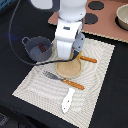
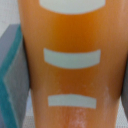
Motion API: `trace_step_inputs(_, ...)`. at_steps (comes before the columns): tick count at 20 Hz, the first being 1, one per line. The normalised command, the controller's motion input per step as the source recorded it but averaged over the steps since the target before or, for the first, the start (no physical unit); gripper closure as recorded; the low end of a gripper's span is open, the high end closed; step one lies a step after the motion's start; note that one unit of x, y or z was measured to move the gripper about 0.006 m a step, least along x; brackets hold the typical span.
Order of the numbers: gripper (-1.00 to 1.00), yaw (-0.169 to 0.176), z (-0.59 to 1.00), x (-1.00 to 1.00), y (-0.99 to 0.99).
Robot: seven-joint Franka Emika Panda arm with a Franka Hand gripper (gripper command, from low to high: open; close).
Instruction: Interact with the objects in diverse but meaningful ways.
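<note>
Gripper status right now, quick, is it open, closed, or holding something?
Gripper: appears shut on the yellow-orange bread loaf, which fills the wrist view between grey fingers; its fingertips are hidden in the exterior view, above the tan round plate.

pot [image 1: 36, 49]: grey-blue, something red inside, perhaps the tomato | plate [image 1: 68, 68]: tan, round | fork [image 1: 63, 80]: orange-handled, beside plate | bread loaf [image 2: 70, 60]: yellow-orange, white stripes

glossy plastic-looking bread loaf [image 2: 70, 65], woven placemat [image 1: 100, 75]
</note>
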Motion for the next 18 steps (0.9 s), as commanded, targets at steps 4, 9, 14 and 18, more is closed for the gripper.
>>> trace_step_inputs(4,1.0,-0.051,0.04,0.54,-0.51)
trace_step_inputs(9,1.0,-0.019,0.18,0.68,-0.21)
trace_step_inputs(14,1.0,0.006,0.02,0.32,-0.11)
trace_step_inputs(18,1.0,0.05,-0.01,-0.04,0.06)
